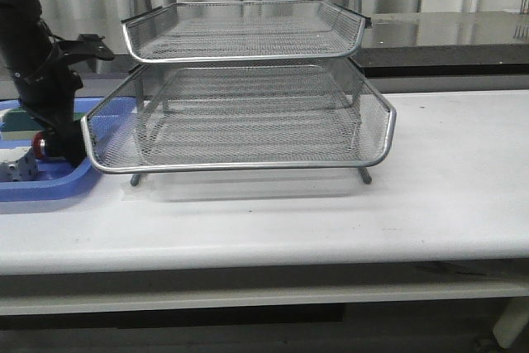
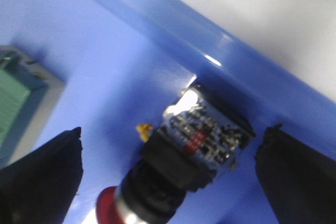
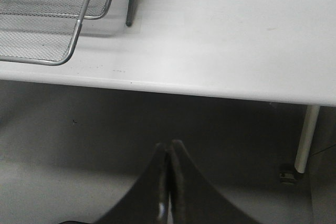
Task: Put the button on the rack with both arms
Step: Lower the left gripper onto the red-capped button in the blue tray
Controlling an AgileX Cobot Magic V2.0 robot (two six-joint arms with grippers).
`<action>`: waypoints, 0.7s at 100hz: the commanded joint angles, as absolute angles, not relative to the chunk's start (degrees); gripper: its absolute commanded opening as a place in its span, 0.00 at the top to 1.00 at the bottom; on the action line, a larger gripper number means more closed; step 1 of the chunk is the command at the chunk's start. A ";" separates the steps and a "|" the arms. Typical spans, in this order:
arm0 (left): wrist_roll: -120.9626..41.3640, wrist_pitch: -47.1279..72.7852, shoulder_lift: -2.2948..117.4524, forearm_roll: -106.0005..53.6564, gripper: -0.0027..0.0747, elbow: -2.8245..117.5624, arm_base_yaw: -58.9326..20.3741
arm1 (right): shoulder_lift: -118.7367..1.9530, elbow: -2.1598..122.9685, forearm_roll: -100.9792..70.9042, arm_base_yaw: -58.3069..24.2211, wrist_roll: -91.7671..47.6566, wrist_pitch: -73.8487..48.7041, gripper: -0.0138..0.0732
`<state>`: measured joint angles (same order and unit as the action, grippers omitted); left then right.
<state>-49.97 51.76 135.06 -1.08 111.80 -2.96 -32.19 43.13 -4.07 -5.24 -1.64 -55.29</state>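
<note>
Two dark fingers of the left gripper [image 2: 168, 182] spread wide to either side of the small push-button [image 2: 178, 171] with red mushroom head, black collar and blue-and-black rear block, no contact on either side, nothing held. Button lying on its side in the flat blue plastic tray [image 2: 105, 87], rear block close against the tray's raised wall, green block [image 2: 16, 108] well apart in the same tray. Step in hand judged as the pick: best lowered a little further, centred on the black collar, closed slowly so the round body does not roll out toward the wall. Right gripper [image 3: 169, 182] off the front edge of the white table [image 3: 236, 35], fingers pressed together, empty. Two-tier silver wire-mesh rack [image 1: 248, 121] standing just beside the tray, nothing visible on its tiers. Red patch and fine white print on the rear block, too blurred to read; no brand legible anywhere.
</note>
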 commanded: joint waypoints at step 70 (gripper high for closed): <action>-50.00 51.71 132.51 -1.39 0.78 114.67 -3.33 | -32.29 44.49 -4.10 -4.91 -1.82 -52.12 0.92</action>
<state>-50.09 52.92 135.68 -1.31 112.55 -3.05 -32.10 43.13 -4.07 -5.24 -1.64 -55.29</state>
